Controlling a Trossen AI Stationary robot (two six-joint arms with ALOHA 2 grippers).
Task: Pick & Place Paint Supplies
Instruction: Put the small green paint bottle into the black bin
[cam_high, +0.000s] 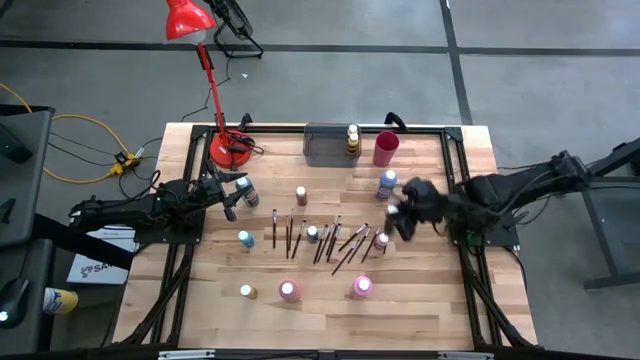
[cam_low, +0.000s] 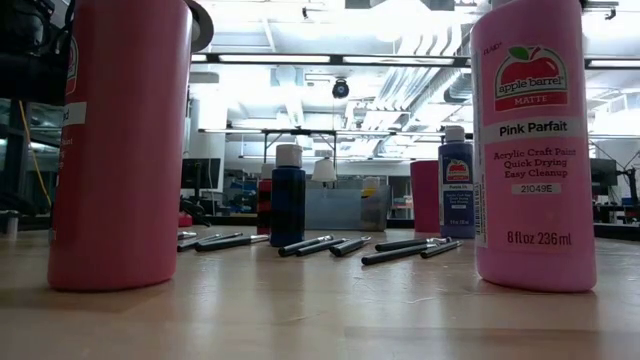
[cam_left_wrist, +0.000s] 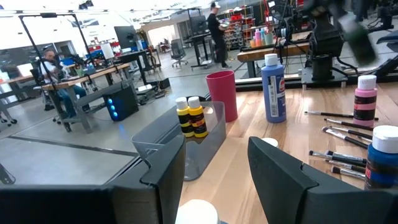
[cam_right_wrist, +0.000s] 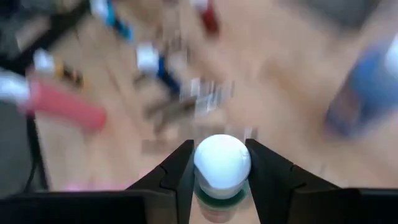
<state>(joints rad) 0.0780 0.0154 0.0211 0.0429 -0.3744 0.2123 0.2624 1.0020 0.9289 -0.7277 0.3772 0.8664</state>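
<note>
My right gripper (cam_right_wrist: 219, 169) is clamped on a white-capped paint bottle (cam_right_wrist: 222, 163) standing upright between its fingers, nearer than the left gripper (cam_left_wrist: 214, 180), whose jaws stand apart, with the grey bin (cam_high: 330, 146) lying ahead across the table.

Pale wood worktop (cam_high: 420, 310), planked, smooth, satin sheen at table height. Glossy plastic on pink paint bottle (cam_low: 533, 150), printed paper label. Translucent grey plastic bin (cam_left_wrist: 186, 143) at twelve o'clock, smooth-walled. Matt red plastic cup (cam_left_wrist: 222, 94) beside it. Thin dark-handled paintbrushes (cam_low: 320, 245), slightly shiny. Matt black plastic right pincer (cam_right_wrist: 221, 177), clamping smooth white cap (cam_right_wrist: 222, 158). Glossy red metal lamp (cam_high: 190, 20) at eleven o'clock.
</note>
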